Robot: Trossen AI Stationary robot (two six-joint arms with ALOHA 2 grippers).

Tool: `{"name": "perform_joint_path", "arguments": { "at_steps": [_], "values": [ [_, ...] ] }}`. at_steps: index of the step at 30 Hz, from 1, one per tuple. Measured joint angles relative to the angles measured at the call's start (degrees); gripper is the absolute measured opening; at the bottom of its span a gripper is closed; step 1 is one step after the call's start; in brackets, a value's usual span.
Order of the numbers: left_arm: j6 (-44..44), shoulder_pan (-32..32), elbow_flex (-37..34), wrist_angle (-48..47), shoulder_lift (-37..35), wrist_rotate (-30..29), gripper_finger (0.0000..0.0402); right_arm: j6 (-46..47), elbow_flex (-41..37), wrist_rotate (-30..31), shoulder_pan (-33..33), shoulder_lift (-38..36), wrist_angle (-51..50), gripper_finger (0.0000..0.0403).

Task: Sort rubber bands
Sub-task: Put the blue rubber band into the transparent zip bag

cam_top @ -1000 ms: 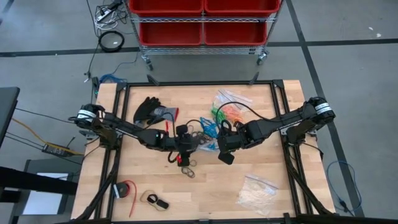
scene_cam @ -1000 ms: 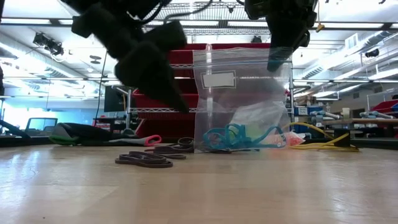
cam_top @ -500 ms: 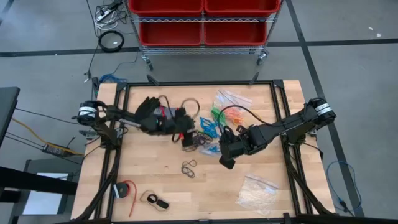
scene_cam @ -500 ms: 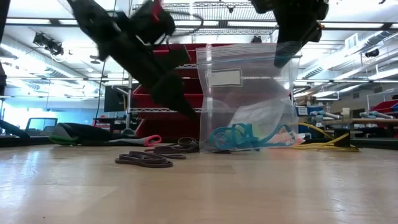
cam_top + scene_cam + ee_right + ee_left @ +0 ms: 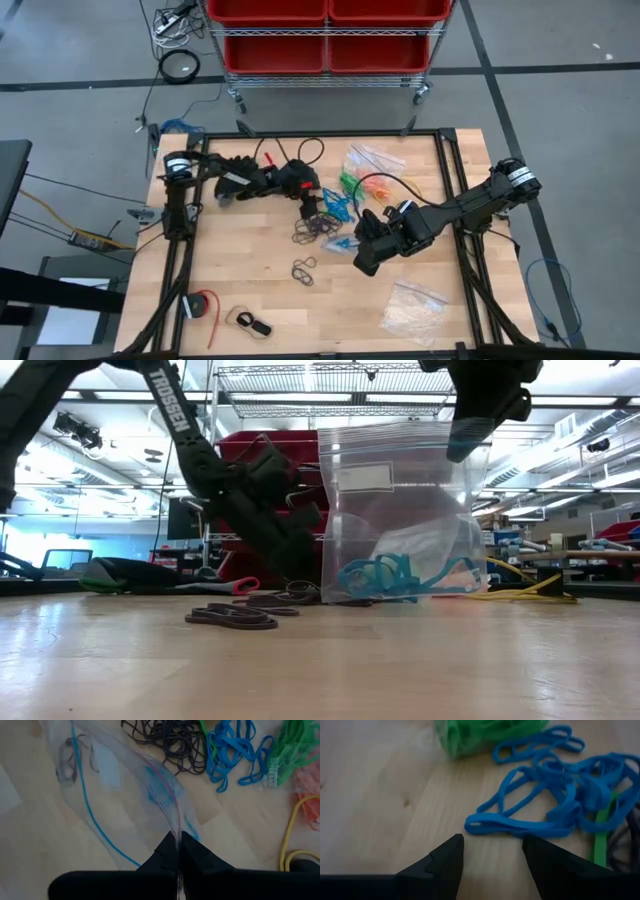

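Loose rubber bands lie mid-table: a blue tangle (image 5: 336, 205) (image 5: 555, 805), black ones (image 5: 314, 229) and a small black pile (image 5: 303, 270). Green (image 5: 349, 184) and orange (image 5: 376, 186) bands lie farther back. My left gripper (image 5: 310, 207) (image 5: 492, 865) is open, slanting down just short of the blue tangle. My right gripper (image 5: 366, 260) (image 5: 178, 845) is shut on a clear zip bag (image 5: 400, 510) with blue bands (image 5: 385, 578) in its bottom. My right gripper pinches the clear bag's top edge (image 5: 176, 827), at a top corner (image 5: 468, 448), between its two shut fingers. The fingers come from above, slanting down. The bag hangs upright below them, with its bottom (image 5: 400, 598) on the table.
A black glove (image 5: 236, 176) lies under the left arm. A yellow cable (image 5: 295, 832) runs by the orange bands. A clear bag of whitish pieces (image 5: 412, 308) lies near right, and small items (image 5: 203, 305) (image 5: 250, 323) near left. Red bins (image 5: 325, 30) stand beyond the far edge.
My left gripper has swung from the table's middle toward the far edge and gone down, ending low by the blue tangle; it stays open. My right gripper has moved only slightly, and the bag it holds has shifted a little with it, still upright.
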Motion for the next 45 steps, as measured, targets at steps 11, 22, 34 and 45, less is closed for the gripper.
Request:
{"name": "perform_joint_path", "arguments": {
  "at_steps": [11, 22, 34, 45],
  "values": [
    [-0.09, -0.07, 0.96, 3.63, 1.70, 3.51, 0.0161, 1.52, -5.45, -1.51, -0.22, 0.00, 4.40, 0.0000],
    [-1.64, -0.30, 1.02, 0.68, 1.19, 10.13, 0.0004, 2.41, -6.26, -1.79, 1.52, 0.00, 5.81, 0.0000],
    [1.34, -0.44, 0.86, -3.90, -5.68, 2.95, 0.0026, 5.34, -6.26, -0.51, 4.15, 0.00, 5.78, 0.0000],
    [-7.70, -0.08, 0.84, 1.06, -4.40, 1.74, 0.0112, 3.75, -6.26, 0.06, 4.11, 0.00, 8.08, 0.0000]
  ]
}}
